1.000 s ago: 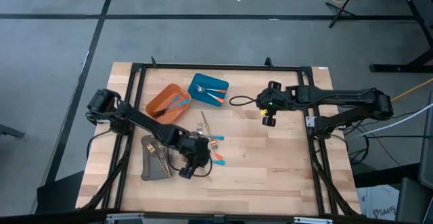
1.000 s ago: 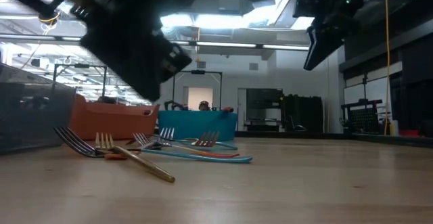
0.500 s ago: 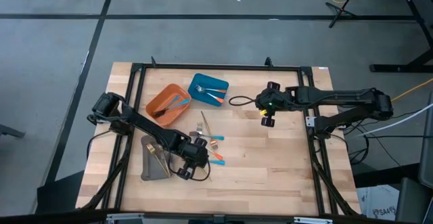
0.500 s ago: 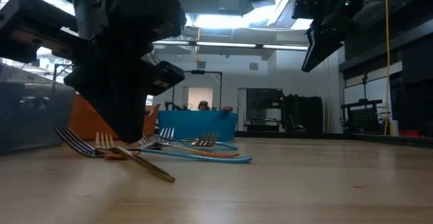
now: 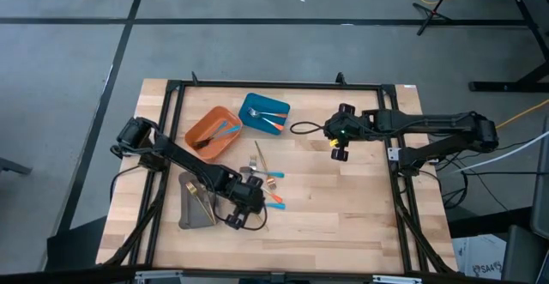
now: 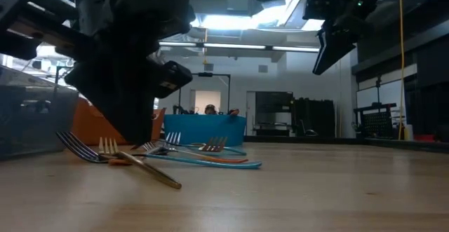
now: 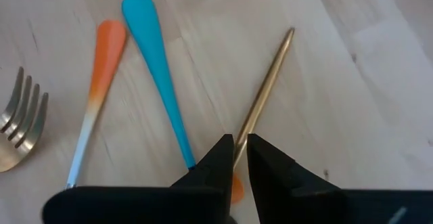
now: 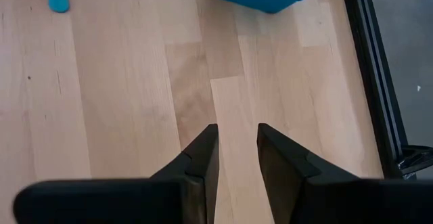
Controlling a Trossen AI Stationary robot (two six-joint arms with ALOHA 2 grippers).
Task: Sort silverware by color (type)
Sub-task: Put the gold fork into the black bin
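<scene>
Item: left gripper [image 7: 235, 149], low over the loose silverware [image 5: 268, 185] mid-desk, jaws narrowly set astride a gold fork [image 7: 260, 99] handle, apparently for pickup. Right gripper [image 5: 340, 153] waits raised, jaws slightly spread, holding nothing.

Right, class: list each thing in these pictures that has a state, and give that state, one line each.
left gripper: low over the table, fingers narrowly apart around the gold handle
right gripper: raised, open, empty
orange tray: holds cutlery
blue tray: holds cutlery
grey tray: holds gold forks
blue handle: flat on the table
</scene>
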